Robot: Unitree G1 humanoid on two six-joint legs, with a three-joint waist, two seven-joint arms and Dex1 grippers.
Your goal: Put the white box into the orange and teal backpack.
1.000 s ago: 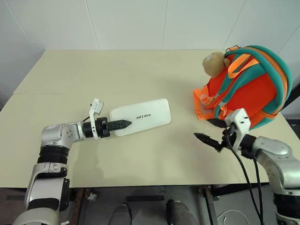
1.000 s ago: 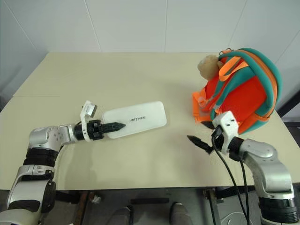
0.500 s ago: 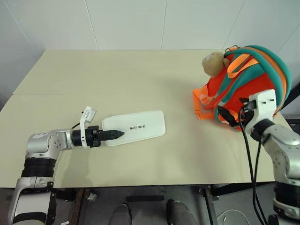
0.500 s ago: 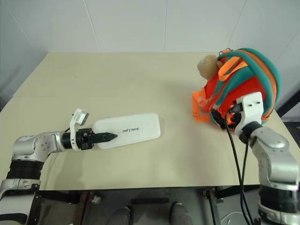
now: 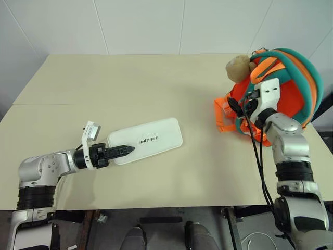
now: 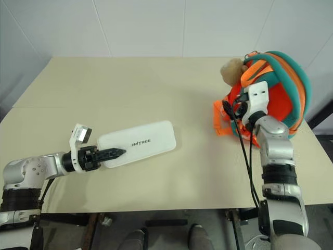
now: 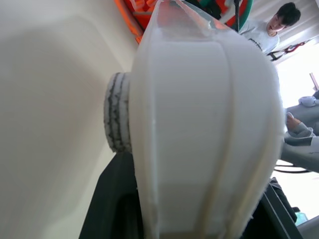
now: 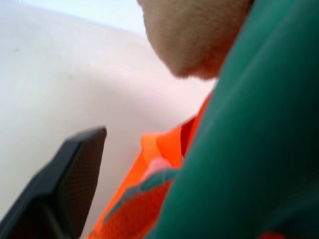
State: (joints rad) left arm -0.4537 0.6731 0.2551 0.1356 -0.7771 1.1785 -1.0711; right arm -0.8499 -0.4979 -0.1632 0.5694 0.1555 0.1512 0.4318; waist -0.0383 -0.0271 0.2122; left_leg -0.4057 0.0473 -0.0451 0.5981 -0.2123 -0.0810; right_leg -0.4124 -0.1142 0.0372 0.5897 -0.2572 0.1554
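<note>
The white box point(image 5: 146, 140) is held up over the table's left half, lettering up. My left gripper point(image 5: 127, 150) is shut on its near end, one black finger across the lid; in the left wrist view the box point(image 7: 199, 124) fills the space between the fingers. The orange and teal backpack point(image 5: 291, 86) stands at the table's right edge, a tan plush toy point(image 5: 238, 67) on its upper left. My right gripper point(image 5: 234, 107) is open against the backpack's left side, just under the plush. In the right wrist view one finger point(image 8: 70, 184) stands apart from a teal strap point(image 8: 249, 149).
The beige table point(image 5: 156, 78) spreads wide between the box and the backpack. Orange webbing point(image 5: 222, 117) trails from the backpack's lower left onto the tabletop. White wall panels stand behind the table. A person point(image 7: 269, 30) is seen far off beyond the backpack.
My right gripper has risen from in front of the backpack and gone forward to the backpack's left side. My left gripper has drawn the box a little back and to the left.
</note>
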